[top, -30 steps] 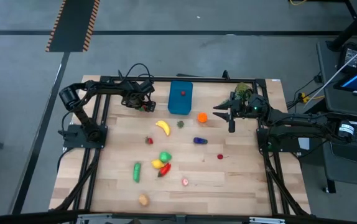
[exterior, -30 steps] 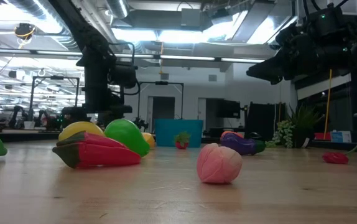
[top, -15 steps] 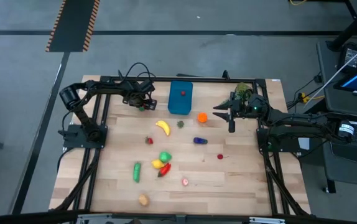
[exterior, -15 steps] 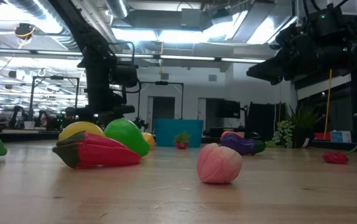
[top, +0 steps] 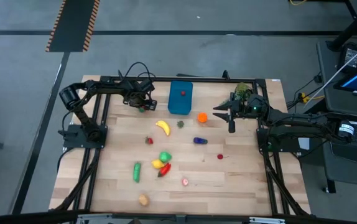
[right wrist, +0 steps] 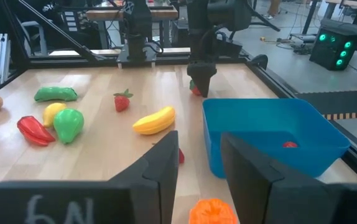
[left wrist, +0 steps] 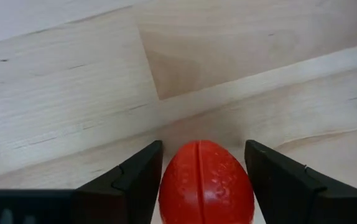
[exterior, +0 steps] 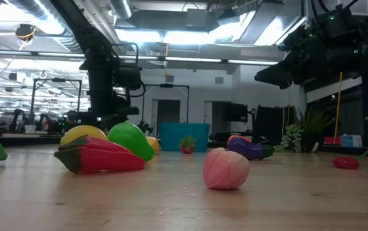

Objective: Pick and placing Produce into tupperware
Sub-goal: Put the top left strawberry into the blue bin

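My left gripper (top: 142,106) points down at the table's far left, left of the teal tub (top: 180,98), and is part open around a red strawberry-like toy (left wrist: 206,180). The tub holds one small red piece (right wrist: 288,144). My right gripper (top: 230,119) hovers open and holds nothing, right of the tub and above the orange (top: 202,116). A banana (top: 162,127), an eggplant (top: 199,140), a cucumber (top: 137,172), a red pepper (top: 164,170) and other toys lie loose on the wood. My left gripper has the red toy between its two fingers (left wrist: 144,177), one on each side of its rounded body (left wrist: 169,183). The fingers come from above, pointing down. In the right wrist view the toy (right wrist: 195,91) sits at table height under the gripper; lifted or resting, I cannot tell.
A leafy plant sprig (top: 243,91) stands at the far right corner behind my right arm. A black frame rail (top: 185,79) runs round the table. A pink toy (top: 185,182) and a tan one (top: 143,200) lie near the near edge. Bare wood shows at the near right.
My left gripper has closed a little at the spot left of the tub and now stands low over the red toy. My right arm has kept still, and the loose toys lie where they were.
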You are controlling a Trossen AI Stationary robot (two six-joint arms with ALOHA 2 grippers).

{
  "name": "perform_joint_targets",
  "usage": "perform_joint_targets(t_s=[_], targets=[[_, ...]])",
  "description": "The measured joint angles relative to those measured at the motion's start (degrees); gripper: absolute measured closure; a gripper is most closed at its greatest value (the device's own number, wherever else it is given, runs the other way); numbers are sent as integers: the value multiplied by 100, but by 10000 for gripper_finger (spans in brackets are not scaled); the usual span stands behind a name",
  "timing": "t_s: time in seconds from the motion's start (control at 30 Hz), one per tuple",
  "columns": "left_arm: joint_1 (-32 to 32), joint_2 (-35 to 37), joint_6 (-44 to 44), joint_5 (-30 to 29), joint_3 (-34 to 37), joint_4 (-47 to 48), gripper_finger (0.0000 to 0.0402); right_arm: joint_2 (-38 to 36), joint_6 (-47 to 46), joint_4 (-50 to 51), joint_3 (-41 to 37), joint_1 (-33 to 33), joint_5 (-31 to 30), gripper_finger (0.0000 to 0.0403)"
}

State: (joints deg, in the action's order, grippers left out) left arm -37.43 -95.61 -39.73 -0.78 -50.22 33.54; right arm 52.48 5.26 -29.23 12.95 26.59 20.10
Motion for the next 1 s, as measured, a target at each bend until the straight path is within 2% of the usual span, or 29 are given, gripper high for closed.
perform_joint_targets(t_s=[0.37, 1.0], targets=[[2, 9, 200, 172, 0, 121, 221, 0, 127, 66, 0, 0, -2, 280], [59, 142, 1221, 278, 22, 126, 226, 0, 127, 80, 0, 1, -2, 280]])
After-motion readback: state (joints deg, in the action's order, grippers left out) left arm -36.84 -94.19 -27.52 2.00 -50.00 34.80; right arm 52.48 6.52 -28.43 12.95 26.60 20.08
